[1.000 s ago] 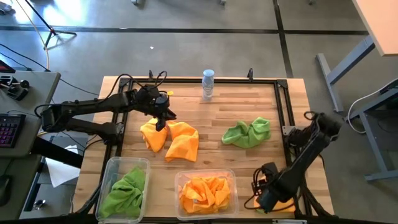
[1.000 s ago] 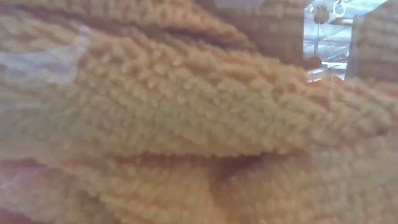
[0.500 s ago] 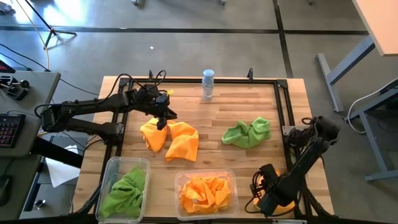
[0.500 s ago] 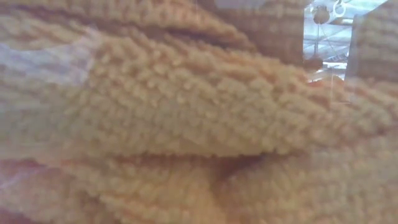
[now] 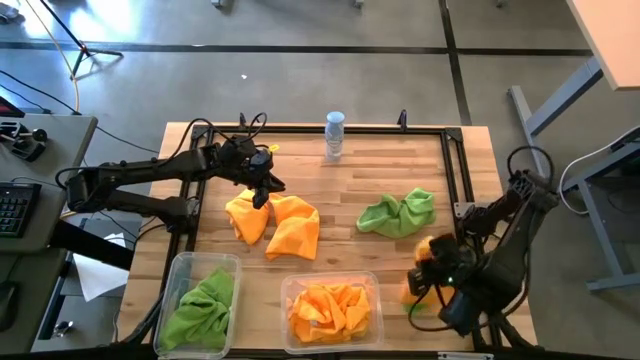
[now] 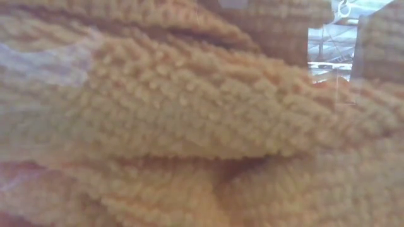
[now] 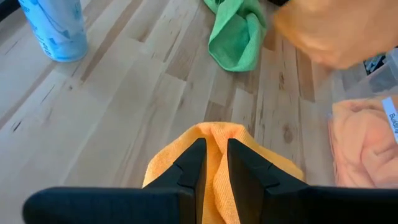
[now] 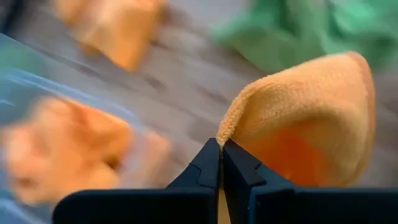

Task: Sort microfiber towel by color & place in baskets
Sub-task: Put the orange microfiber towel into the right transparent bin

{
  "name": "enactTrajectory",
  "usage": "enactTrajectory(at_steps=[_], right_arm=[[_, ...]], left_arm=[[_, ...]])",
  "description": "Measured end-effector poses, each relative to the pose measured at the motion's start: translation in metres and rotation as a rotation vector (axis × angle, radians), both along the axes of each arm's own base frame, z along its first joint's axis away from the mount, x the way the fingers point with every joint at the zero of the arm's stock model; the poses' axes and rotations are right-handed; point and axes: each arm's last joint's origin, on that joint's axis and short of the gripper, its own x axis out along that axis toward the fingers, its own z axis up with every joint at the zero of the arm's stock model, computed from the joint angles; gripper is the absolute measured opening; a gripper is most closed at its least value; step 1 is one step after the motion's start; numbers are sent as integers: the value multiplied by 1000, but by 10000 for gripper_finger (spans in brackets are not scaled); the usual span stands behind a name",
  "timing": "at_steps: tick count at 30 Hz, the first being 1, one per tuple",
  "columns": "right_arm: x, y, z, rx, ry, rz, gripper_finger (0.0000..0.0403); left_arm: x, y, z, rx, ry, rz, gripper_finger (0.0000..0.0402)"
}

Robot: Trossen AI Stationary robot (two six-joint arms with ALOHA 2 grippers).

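Lifting since before, right hand [image 5: 424,279] (fingers pinched) raises orange towel [image 8: 311,118].

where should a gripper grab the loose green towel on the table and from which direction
Judging by its shape, pinch the raised, bunched fold at the green towel near its upper right corner, coming straight down from above. It lies crumpled with folds standing up off the wood, and the table around it is bare, so nothing blocks a top approach.

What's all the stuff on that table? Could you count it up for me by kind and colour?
Orange towels: 4 (two loose, a bunch in the wider basket, one in the right hand)
Green towels: 2 (one loose, one in the narrower basket)
Clear baskets: 2
Clear bottle: 1
Total: 9
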Motion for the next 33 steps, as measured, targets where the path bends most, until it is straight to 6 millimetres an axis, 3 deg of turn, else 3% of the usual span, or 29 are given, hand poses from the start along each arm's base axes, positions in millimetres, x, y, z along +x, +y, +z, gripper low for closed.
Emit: enactTrajectory(at_steps=[4, 14, 21, 33], right_arm=[[5, -12, 9, -92, -124, -2, 1], [35, -45, 10, -243, -38, 25, 0], [42, -59, 17, -386, -126, -6, 0], [36, -52, 83, -541, -424, 49, 0]], left_arm=[[1, 0, 1, 6, -16, -1, 50], [2, 1, 4, 16, -42, -1, 50], [3, -1, 3, 15, -41, -13, 50], [4, -2, 3, 15, -41, -18, 50]])
